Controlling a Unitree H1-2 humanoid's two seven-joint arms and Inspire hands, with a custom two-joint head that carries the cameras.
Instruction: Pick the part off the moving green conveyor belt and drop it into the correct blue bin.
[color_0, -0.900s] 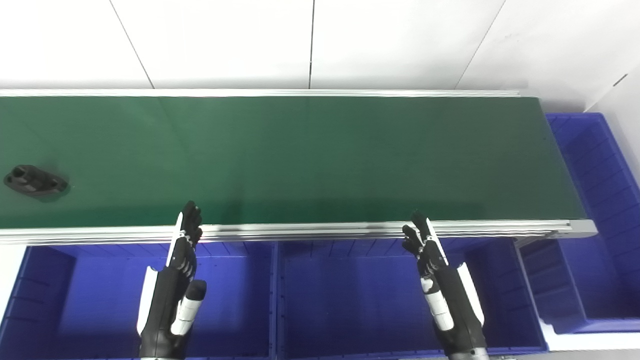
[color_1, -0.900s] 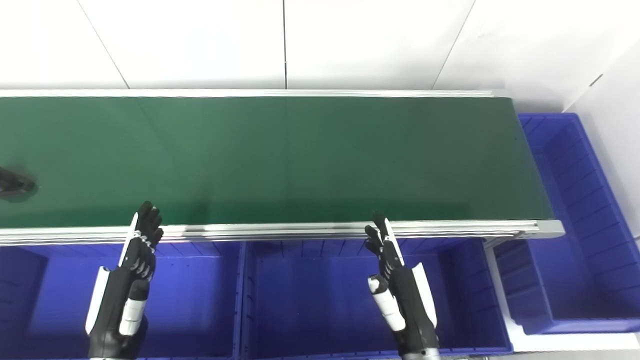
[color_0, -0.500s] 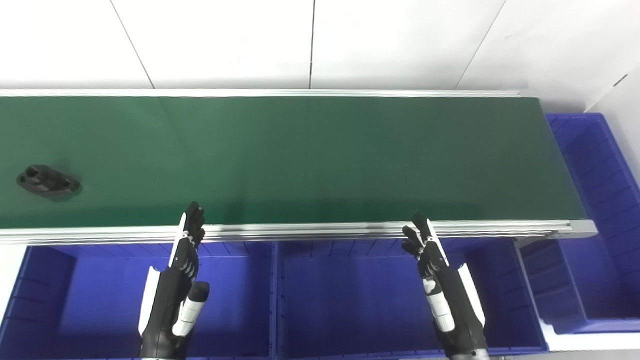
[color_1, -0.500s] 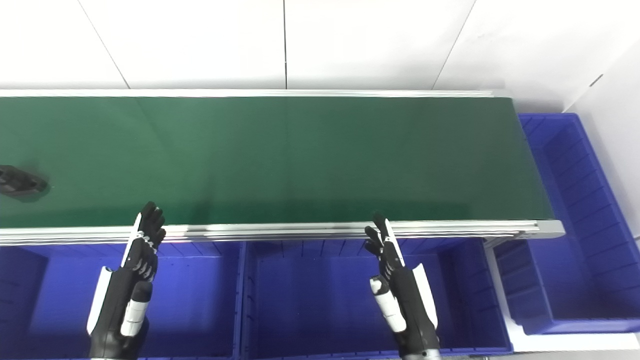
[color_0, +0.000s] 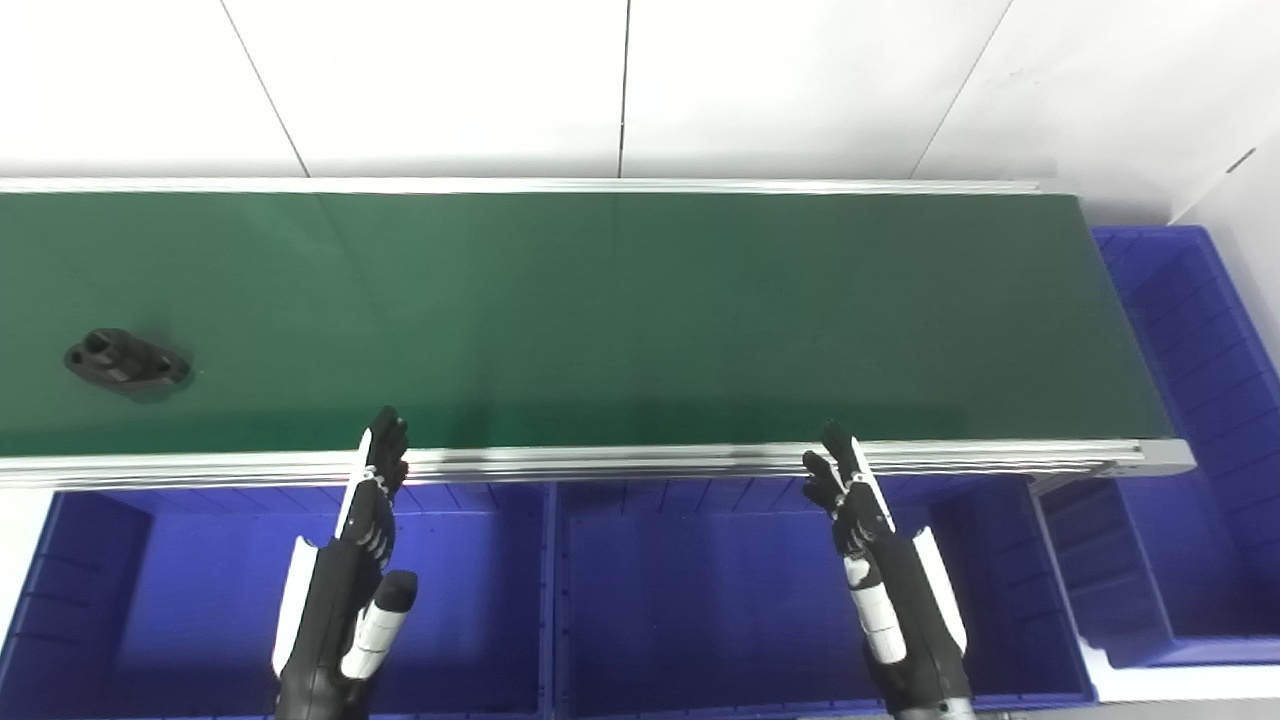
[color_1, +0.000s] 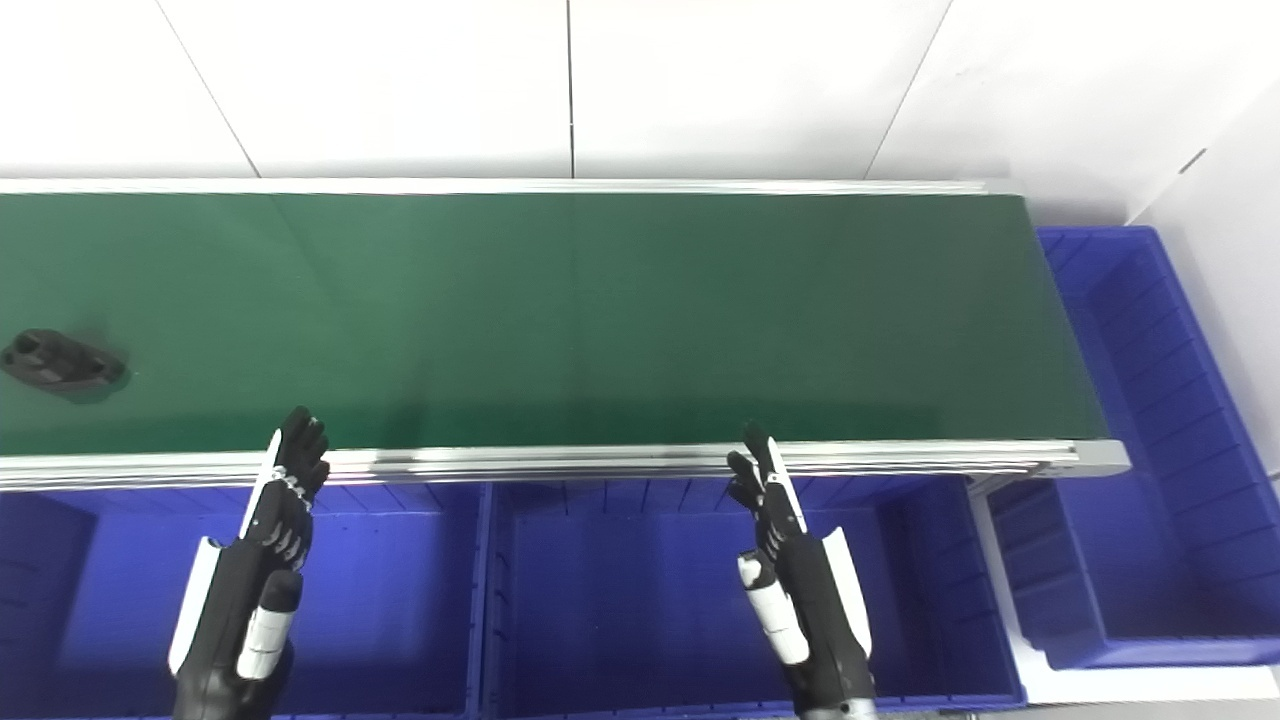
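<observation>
A small black part (color_0: 127, 362) with holes lies on the green conveyor belt (color_0: 620, 310) at the far left; it also shows in the right eye view (color_1: 60, 363). My left hand (color_0: 355, 565) is open and empty, held upright over the left front blue bin (color_0: 90, 600), fingertips near the belt's front rail, well to the right of the part. My right hand (color_0: 880, 580) is open and empty over the middle front blue bin (color_0: 700, 600).
An aluminium rail (color_0: 620, 462) edges the belt's front. A third blue bin (color_0: 1200, 420) stands past the belt's right end. A white wall lies behind the belt.
The black part has ridden the belt to the right, further into view. Both hands have stayed almost still.
</observation>
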